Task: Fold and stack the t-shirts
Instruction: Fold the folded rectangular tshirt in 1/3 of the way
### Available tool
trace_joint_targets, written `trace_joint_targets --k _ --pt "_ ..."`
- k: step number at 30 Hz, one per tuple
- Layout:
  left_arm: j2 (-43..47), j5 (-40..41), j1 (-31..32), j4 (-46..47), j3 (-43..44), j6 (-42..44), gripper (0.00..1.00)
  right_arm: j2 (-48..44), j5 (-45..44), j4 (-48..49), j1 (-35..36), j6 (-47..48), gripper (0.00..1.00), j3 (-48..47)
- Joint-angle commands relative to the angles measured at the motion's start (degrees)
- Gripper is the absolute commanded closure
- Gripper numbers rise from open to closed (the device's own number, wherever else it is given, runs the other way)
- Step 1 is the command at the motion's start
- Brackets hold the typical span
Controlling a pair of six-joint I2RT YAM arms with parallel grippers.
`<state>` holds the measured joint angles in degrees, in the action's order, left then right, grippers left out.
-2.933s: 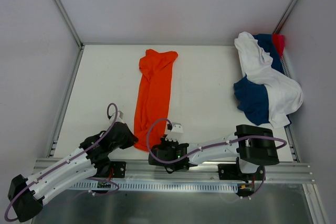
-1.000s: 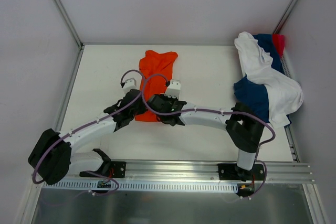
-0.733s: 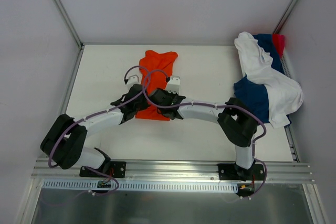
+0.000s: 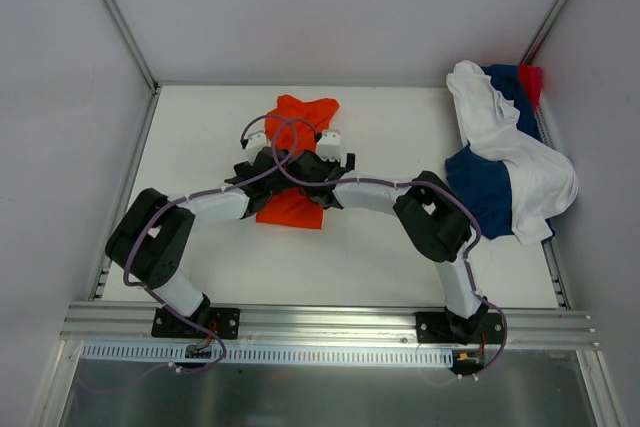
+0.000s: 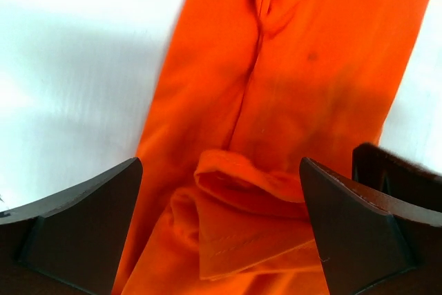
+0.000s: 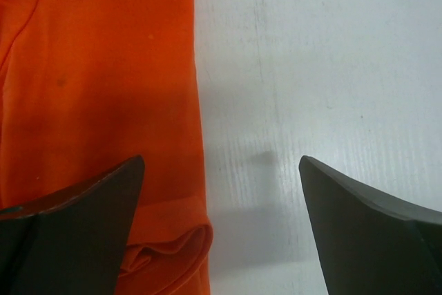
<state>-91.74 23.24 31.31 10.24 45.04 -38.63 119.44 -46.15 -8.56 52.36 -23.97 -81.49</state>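
White matte table (image 4: pixel 390 247), pale grey wall panels (image 4: pixel 330 7) on three sides with metal posts in the far corners, and an aluminium rail (image 4: pixel 330 319) along the near edge. The orange t-shirt (image 4: pixel 303 114) lies mid-table as a narrow strip doubled back on itself, so the near part is a thicker folded layer. Well to the right of it, against the right wall, is a loose heap. There the white t-shirt (image 4: pixel 500 137) is draped over the navy t-shirt (image 4: pixel 480 197), and a bit of the red-pink t-shirt (image 4: pixel 531 80) shows at the far corner. Both arms reach in from the rail, elbows bent outward, wrists meeting over the middle of the orange t-shirt. The left gripper (image 4: pixel 266 159) sits at the shirt's left side and the right gripper (image 4: pixel 318 163) at its right side, close beside each other. In the left wrist view, the left gripper (image 5: pixel 219 170) is spread wide and holds nothing. A folded hem of orange cloth (image 5: pixel 248 191) lies loose between the fingers. In the right wrist view, the right gripper (image 6: pixel 221 164) is likewise spread wide and released. One finger is over the shirt's right edge (image 6: pixel 103 101), the other over bare table (image 6: pixel 311 67). A small rolled fold sits by the finger over the cloth.
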Motion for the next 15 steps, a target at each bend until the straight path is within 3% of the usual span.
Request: trace_joint_targets --k 1,9,13,14,15 --pt "0.2 5.3 -0.5 2.4 4.2 4.0 0.01 -2.7 -5.0 1.5 0.1 5.1 0.0 -2.6" --pt "8.1 8.7 -1.8 -1.4 15.8 16.0 0.01 -13.3 -11.2 2.8 -1.2 19.3 0.0 -5.7" --pt "18.1 7.3 -1.8 -2.9 14.6 19.1 0.01 -24.1 -8.9 2.2 -0.8 20.5 0.0 -0.2" --pt "19.6 6.9 -1.8 -4.6 13.1 18.7 0.01 -25.6 -7.4 0.8 -0.7 19.7 0.03 0.9" --pt "21.4 6.6 -1.8 -5.6 12.0 17.8 0.01 -28.2 -4.4 0.0 0.0 18.6 0.12 1.9"
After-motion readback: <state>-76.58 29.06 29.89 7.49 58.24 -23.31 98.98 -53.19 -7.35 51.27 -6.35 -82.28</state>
